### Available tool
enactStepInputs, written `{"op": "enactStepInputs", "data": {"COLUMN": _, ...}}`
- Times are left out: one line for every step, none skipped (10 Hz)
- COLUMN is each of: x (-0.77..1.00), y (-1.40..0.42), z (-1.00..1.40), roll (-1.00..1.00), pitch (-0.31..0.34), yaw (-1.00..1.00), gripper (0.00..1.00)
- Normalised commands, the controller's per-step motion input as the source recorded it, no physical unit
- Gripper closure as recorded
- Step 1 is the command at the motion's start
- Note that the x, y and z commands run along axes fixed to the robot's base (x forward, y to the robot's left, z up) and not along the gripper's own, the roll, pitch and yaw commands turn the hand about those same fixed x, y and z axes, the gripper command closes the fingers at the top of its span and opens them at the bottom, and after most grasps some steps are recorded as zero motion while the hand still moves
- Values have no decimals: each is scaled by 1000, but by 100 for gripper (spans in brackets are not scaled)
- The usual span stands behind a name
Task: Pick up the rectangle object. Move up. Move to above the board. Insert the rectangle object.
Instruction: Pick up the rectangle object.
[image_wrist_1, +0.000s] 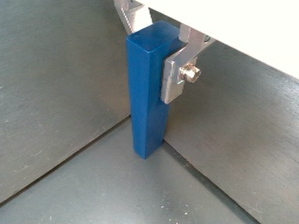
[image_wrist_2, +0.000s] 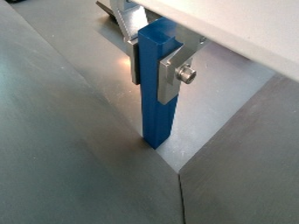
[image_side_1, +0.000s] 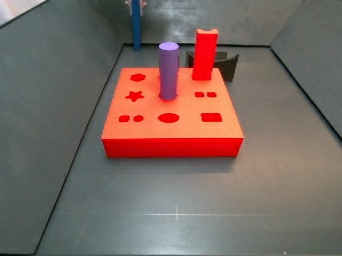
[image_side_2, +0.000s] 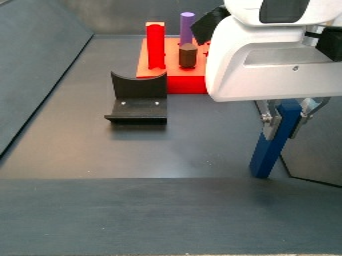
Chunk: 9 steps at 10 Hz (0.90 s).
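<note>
Rectangle object (image_wrist_1: 149, 92) is being pinched near its top by the tool (image_wrist_1: 158, 54), upright (bottom on floor), well apart from board (image_side_1: 171, 125), ready for lifting.

Light here is soft and even, falling from above, so the grey floor carries only faint sheen and a pale glare patch behind the rectangle object (image_wrist_2: 158, 83) in a wrist view. The gripper (image_side_2: 285, 112) throws a weak shadow in a side view. All pictures are small and slightly soft, the white housing in the upper right overexposed.
</note>
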Motion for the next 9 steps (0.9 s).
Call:
{"op": "enactStepInputs", "data": {"x": 0, "y": 0, "z": 0, "roll": 0, "pitch": 0, "yaw": 0, "gripper": 100}}
{"op": "enactStepInputs", "data": {"x": 0, "y": 0, "z": 0, "roll": 0, "pitch": 0, "yaw": 0, "gripper": 100}}
{"op": "enactStepInputs", "data": {"x": 0, "y": 0, "z": 0, "roll": 0, "pitch": 0, "yaw": 0, "gripper": 100}}
{"op": "enactStepInputs", "data": {"x": 0, "y": 0, "z": 0, "roll": 0, "pitch": 0, "yaw": 0, "gripper": 100}}
{"op": "enactStepInputs", "data": {"x": 0, "y": 0, "z": 0, "roll": 0, "pitch": 0, "yaw": 0, "gripper": 100}}
{"op": "enactStepInputs", "data": {"x": 0, "y": 0, "z": 0, "roll": 0, "pitch": 0, "yaw": 0, "gripper": 100}}
{"op": "enactStepInputs", "data": {"x": 0, "y": 0, "z": 0, "roll": 0, "pitch": 0, "yaw": 0, "gripper": 100}}
{"op": "enactStepInputs", "data": {"x": 0, "y": 0, "z": 0, "roll": 0, "pitch": 0, "yaw": 0, "gripper": 100}}
{"op": "enactStepInputs", "data": {"x": 0, "y": 0, "z": 0, "roll": 0, "pitch": 0, "yaw": 0, "gripper": 100}}
